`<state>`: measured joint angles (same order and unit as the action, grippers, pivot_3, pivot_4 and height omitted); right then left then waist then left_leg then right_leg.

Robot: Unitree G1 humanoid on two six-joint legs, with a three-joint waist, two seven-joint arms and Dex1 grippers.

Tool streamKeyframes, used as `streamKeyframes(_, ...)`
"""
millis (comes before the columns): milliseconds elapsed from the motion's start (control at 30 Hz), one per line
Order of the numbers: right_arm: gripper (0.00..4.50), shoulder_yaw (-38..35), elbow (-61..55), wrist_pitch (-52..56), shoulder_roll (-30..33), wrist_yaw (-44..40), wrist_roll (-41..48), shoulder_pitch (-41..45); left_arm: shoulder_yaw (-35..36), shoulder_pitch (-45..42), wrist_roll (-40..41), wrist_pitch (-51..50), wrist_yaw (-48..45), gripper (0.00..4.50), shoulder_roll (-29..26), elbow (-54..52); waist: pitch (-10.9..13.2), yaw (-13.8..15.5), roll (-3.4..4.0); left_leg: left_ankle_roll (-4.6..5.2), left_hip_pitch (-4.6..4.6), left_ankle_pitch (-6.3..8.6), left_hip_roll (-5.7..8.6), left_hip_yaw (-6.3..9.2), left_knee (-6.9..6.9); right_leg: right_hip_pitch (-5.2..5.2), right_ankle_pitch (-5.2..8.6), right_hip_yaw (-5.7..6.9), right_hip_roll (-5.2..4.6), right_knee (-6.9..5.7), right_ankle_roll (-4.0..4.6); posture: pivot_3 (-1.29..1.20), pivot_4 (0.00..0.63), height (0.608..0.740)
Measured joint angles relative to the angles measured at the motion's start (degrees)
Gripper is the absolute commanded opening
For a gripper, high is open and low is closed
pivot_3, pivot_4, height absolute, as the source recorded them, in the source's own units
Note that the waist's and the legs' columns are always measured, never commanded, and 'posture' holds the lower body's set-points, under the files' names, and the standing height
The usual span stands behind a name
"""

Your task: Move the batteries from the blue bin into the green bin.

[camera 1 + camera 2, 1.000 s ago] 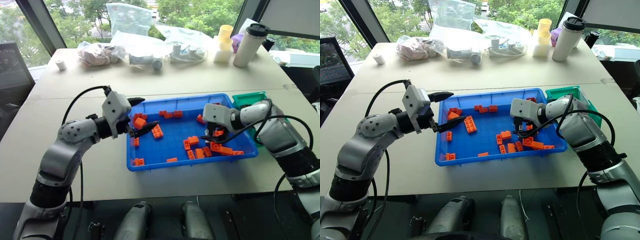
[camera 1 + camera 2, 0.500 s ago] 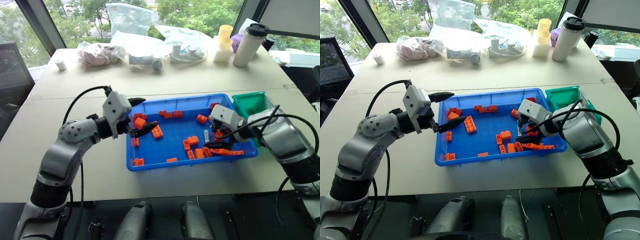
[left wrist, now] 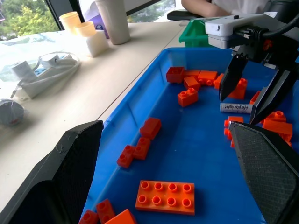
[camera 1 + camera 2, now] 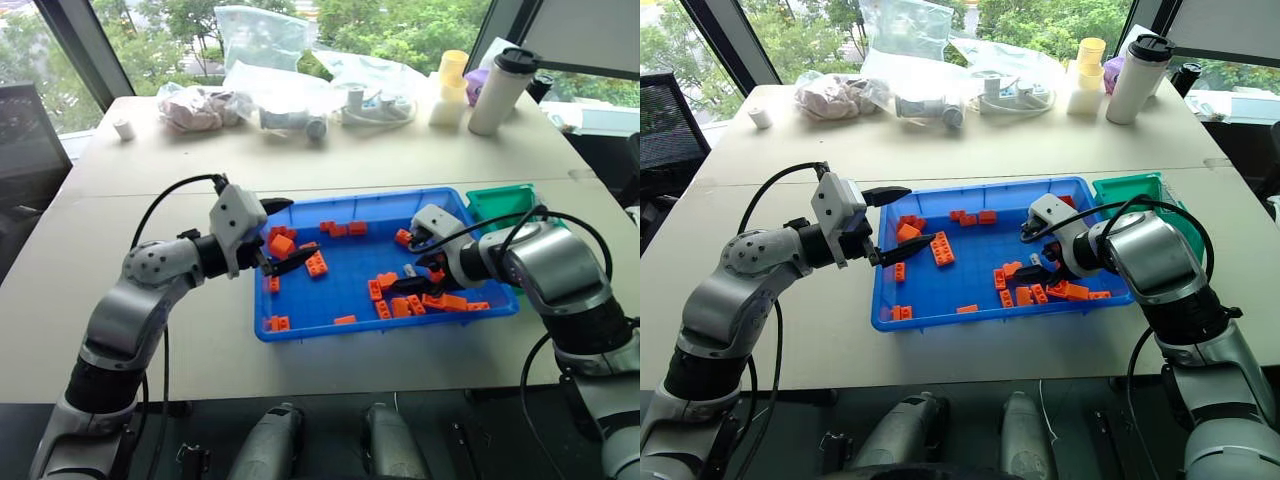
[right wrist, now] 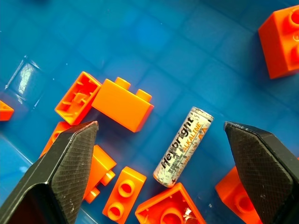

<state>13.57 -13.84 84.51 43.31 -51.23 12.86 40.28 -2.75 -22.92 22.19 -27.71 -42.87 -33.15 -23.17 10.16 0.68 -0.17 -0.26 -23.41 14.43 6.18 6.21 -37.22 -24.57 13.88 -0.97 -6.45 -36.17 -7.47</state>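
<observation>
I stand at a pale beige desk (image 4: 400,160) set against tall windows with green trees behind; along its far edge lie clear plastic bags (image 4: 262,40), a white tumbler with a dark lid (image 4: 498,88) and a yellowish cup (image 4: 451,66). Nearer me sits the blue bin (image 4: 300,325), strewn with orange bricks (image 4: 316,263), and the green bin (image 4: 505,200) touches its right end. My right jaws (image 4: 418,262) stand wide, tilted down over the right part of the blue bin, gripping nothing. My left jaws (image 4: 285,236) are also wide and empty, held level above the bin's left rim. From the head views I see one battery (image 4: 410,270) only as a small grey sliver among the bricks, between my right fingers. My right wrist view shows it plainly: a silver cylinder with printed lettering (image 5: 183,146), lying flat on the blue floor between my two black fingers (image 5: 60,172), touching neither, with bricks close around it and one just touching its lower end. My left wrist view shows the same battery (image 3: 236,108) from across the bin, under the right jaws (image 3: 250,100). My right arm hides much of the green bin, so I cannot tell what lies inside it, nor whether more batteries lie under the bricks.
</observation>
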Motion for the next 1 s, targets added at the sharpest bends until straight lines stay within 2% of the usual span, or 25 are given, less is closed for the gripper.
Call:
streamKeyframes(33, 4.45, 0.28, -0.46, 0.05, 0.33, 0.43, 0.41, -0.04, 0.01, 0.01, -0.03, 0.00, 0.02, 4.50, 0.00, 0.00, 0.00, 0.00, 0.00, 0.00, 0.00, 0.00, 0.00, 0.00, 0.00, 0.00, 0.00, 0.00, 0.00, 0.00, 0.00, 0.00, 0.150, 0.740)
streamKeyframes(133, 3.54, 1.04, -1.34, -0.11, 0.62, 1.90, 1.58, -0.45, 0.01, 0.01, -0.14, 0.02, 0.05, 4.50, 0.02, 0.00, 0.00, 0.00, 0.00, 0.00, 0.00, 0.00, 0.00, 0.00, 0.00, 0.00, 0.00, 0.00, 0.00, 0.00, 0.00, 0.00, 0.150, 0.740)
streamKeyframes(200, 2.57, 2.12, -1.47, -0.67, 0.75, 2.95, 1.93, -1.04, 0.01, 0.01, -0.24, 0.02, 0.11, 4.50, 0.02, 0.00, 0.00, -0.01, 0.00, 0.00, 0.00, 0.00, 0.00, 0.00, 0.00, 0.00, 0.00, 0.00, 0.00, 0.00, 0.00, 0.00, 0.150, 0.740)
streamKeyframes(233, 1.86, 2.72, -1.62, -1.23, 0.91, 3.59, 1.97, -1.10, 0.01, 0.01, -0.26, 0.02, 0.13, 4.50, 0.03, 0.00, 0.00, -0.01, 0.00, 0.00, 0.00, 0.00, 0.00, 0.00, 0.00, 0.00, 0.00, 0.00, 0.00, 0.00, 0.00, 0.00, 0.150, 0.740)
streamKeyframes(267, 1.57, 3.06, -1.72, -1.48, 1.10, 3.93, 1.95, -1.10, 0.01, 0.01, -0.27, 0.03, 0.14, 4.50, 0.04, 0.00, 0.00, -0.01, 0.00, 0.00, 0.00, 0.00, 0.00, 0.00, 0.00, 0.00, 0.00, 0.00, 0.01, 0.00, 0.00, 0.00, 0.150, 0.740)
streamKeyframes(300, 0.90, 3.62, -1.78, -2.09, 1.54, 4.42, 1.93, -1.09, 0.01, 0.01, -0.28, 0.03, 0.14, 4.50, 0.04, 0.00, 0.00, -0.01, 0.00, 0.00, 0.00, 0.00, 0.00, 0.00, 0.00, 0.00, 0.00, 0.00, 0.01, 0.00, 0.00, 0.00, 0.150, 0.740)
streamKeyframes(367, 0.02, 4.95, -1.80, -3.80, 2.64, 5.35, 1.73, -1.07, 0.01, 0.01, -0.30, 0.03, 0.15, 4.50, 0.04, 0.00, 0.00, -0.01, 0.00, 0.00, 0.00, 0.00, 0.00, 0.00, 0.00, 0.00, 0.00, 0.00, 0.01, 0.00, 0.00, 0.00, 0.150, 0.740)
streamKeyframes(500, 0.02, 8.33, -2.12, -8.09, 4.49, 6.74, 0.30, -0.51, 0.01, 0.02, -0.32, 0.07, 0.21, 4.50, 0.05, 0.00, 0.00, -0.03, -0.01, 0.00, 0.00, 0.00, 0.00, -0.01, -0.01, 0.00, 0.00, 0.01, 0.01, 0.00, 0.00, 0.00, 0.150, 0.740)
streamKeyframes(667, 0.02, 7.35, 0.93, -15.92, 8.24, 6.55, -1.30, 4.46, 0.04, 0.23, -0.32, 0.38, 0.19, 4.50, 0.02, -0.01, 0.00, -0.04, 0.00, 0.00, 0.00, 0.00, 0.01, -0.03, 0.00, -0.01, 0.00, 0.00, 0.01, 0.00, 0.00, 0.00, 0.150, 0.740)
streamKeyframes(800, 0.02, 1.00, 10.54, -22.16, 12.79, 8.06, -4.32, 10.63, 0.04, 0.27, -0.31, 0.50, 0.18, 4.50, 0.02, -0.01, 0.00, 0.16, -0.01, 0.00, 0.00, 0.00, 0.00, -0.01, 0.02, 0.04, 0.00, 0.05, 0.02, 0.06, 0.00, 0.00, 0.150, 0.740)
streamKeyframes(1000, 0.02, -3.50, 27.20, -28.76, 18.89, 8.97, -8.21, 11.04, -0.03, 0.18, -0.27, 0.74, -0.29, 4.50, 0.20, 0.20, 0.01, 0.06, 0.01, 0.02, -0.01, 0.01, 0.01, -0.06, 0.07, 0.00, 0.00, 0.01, 0.00, 0.06, 0.00, 0.00, 0.150, 0.740)
